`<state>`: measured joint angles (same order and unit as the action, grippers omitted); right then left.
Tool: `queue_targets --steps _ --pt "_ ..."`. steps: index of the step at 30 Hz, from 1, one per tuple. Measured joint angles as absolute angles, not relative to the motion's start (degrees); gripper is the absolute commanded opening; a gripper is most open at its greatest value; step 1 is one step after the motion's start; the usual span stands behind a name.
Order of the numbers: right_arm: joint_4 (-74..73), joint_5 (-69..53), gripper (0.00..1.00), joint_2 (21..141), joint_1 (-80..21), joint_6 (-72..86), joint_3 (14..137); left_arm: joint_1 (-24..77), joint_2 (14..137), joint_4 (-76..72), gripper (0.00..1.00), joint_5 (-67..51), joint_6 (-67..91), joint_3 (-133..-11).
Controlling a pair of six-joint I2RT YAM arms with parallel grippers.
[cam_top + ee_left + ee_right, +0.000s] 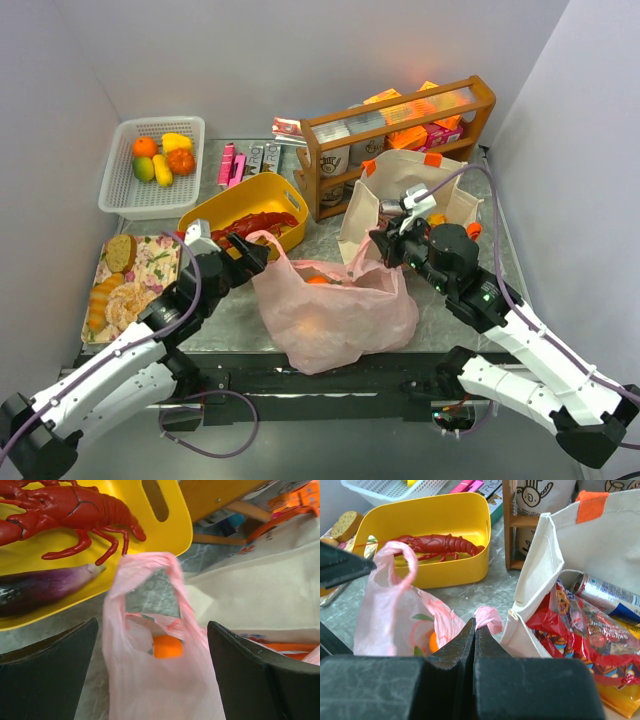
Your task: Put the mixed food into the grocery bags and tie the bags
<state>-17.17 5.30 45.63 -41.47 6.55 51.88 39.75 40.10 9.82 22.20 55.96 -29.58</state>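
Knot stage on pink bag (335, 315): your right gripper (474, 625) pinches its 2 o'clock handle (487, 616) shut, left gripper (152, 630) gapes empty astride the 10 o'clock handle (145, 560), so close it next.

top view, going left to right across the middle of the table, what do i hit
floral tray → yellow tub → pink plastic bag → canvas tote

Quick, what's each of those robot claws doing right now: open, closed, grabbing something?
Left gripper: open, straddling one handle of the pink bag, gripping nothing.
Right gripper: shut, pinching the pink bag's other handle.
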Motion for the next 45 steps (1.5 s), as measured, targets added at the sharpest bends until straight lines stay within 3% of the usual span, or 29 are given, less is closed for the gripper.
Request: queue_targets --steps 10,12,13,14,16,22,31,37,45 --pt "-17.12 5.06 0.0 44.86 -41.47 6.72 50.13 38.68 50.11 7.14 0.98 20.53 52.75 -31.97" --pt "-17.15 4.91 0.0 44.88 -41.47 6.72 50.13 38.54 50.17 4.05 0.93 19.25 52.18 -30.63" --pt "-17.15 4.91 0.0 44.88 -41.47 6.72 50.13 38.52 50.24 1.67 0.47 18.44 51.83 -29.74" --pt "-17.12 4.86 0.0 44.91 -41.47 6.7 50.13 38.5 50.39 -0.6 0.24 17.28 51.33 -28.93" --pt "-17.15 4.84 0.0 44.93 -41.47 6.55 50.13 38.48 50.78 -5.87 0.01 15.2 50.04 -27.09" --pt "-18.15 4.27 0.0 44.64 -41.47 6.5 51.51 38.33 47.88 -12.01 0.01 11.92 41.78 -26.92" --pt "-18.9 2.55 0.0 38.28 -41.47 7.01 58.39 36.67 33.5 -12.14 0.01 7.79 29.04 -36.73" --pt "-17.04 0.12 0.0 36.1 -41.47 8.05 55.53 36.12 27.64 -14.44 0.01 2.11 28.45 -28.14" --pt "-15.86 -7.2 0.0 44.95 -44.34 8.82 48.77 35.59 30.72 -19.29 0.01 -6.02 32.29 -16.91"
